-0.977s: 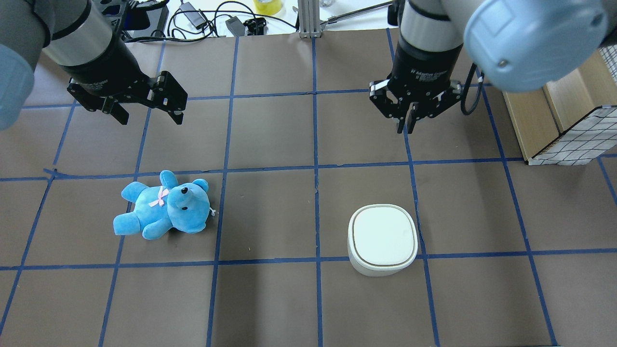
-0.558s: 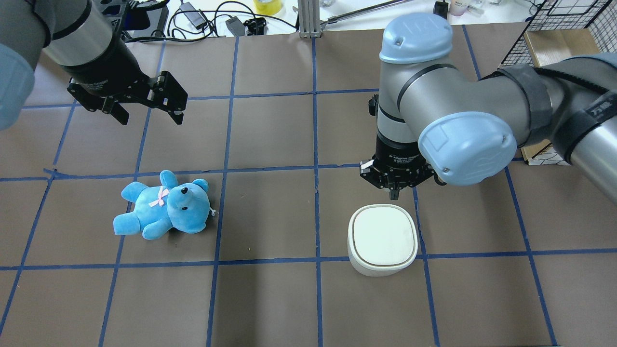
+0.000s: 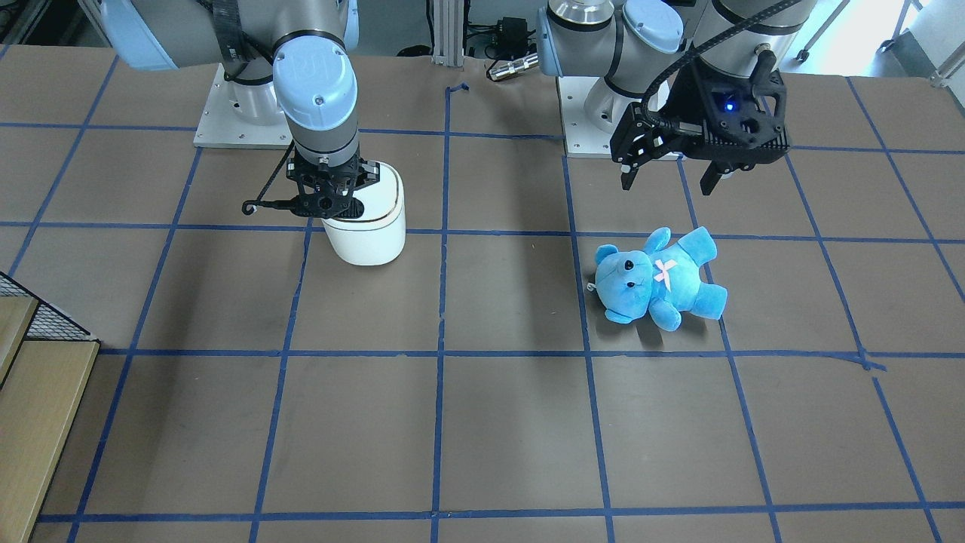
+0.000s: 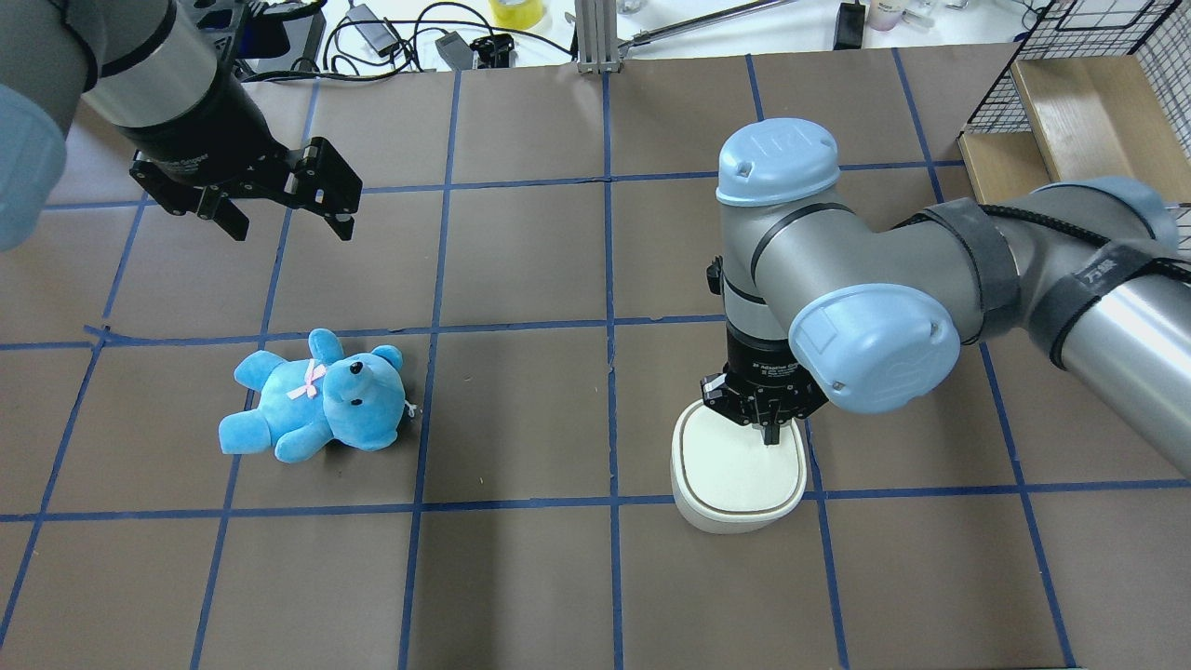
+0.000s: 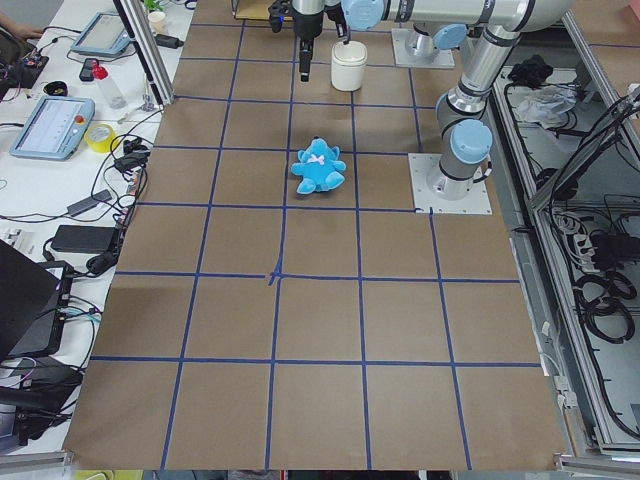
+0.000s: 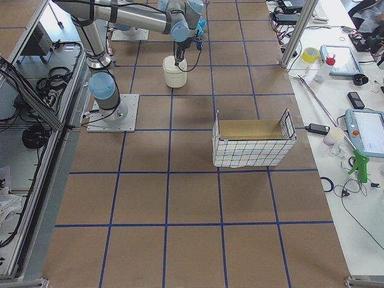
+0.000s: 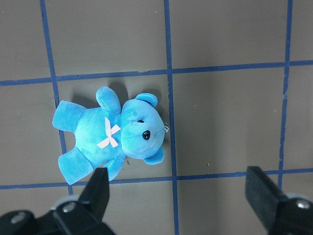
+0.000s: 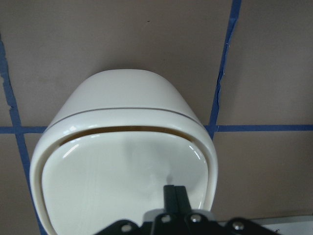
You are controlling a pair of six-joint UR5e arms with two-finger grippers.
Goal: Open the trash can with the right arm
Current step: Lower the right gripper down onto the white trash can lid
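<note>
The white trash can (image 4: 735, 484) stands on the brown table right of centre; it also shows in the front view (image 3: 371, 235) and the right wrist view (image 8: 122, 103). My right gripper (image 4: 769, 435) is shut, fingers together, with its tips down on the lid's back right part (image 8: 173, 190). A thin dark gap (image 8: 127, 129) shows along the lid's far edge. In the front view the right gripper (image 3: 332, 211) overlaps the can's top. My left gripper (image 4: 290, 223) is open and empty, high above the table behind a blue teddy (image 4: 316, 400).
A wire basket with cardboard inside (image 4: 1079, 93) stands at the back right, and shows in the right side view (image 6: 252, 141). Cables and small items (image 4: 409, 37) lie beyond the table's far edge. The teddy lies under the left wrist camera (image 7: 112, 134).
My right arm has swung from the back of the table towards the near side and come down, bringing its shut gripper onto the can's lid. The left arm has not moved.
</note>
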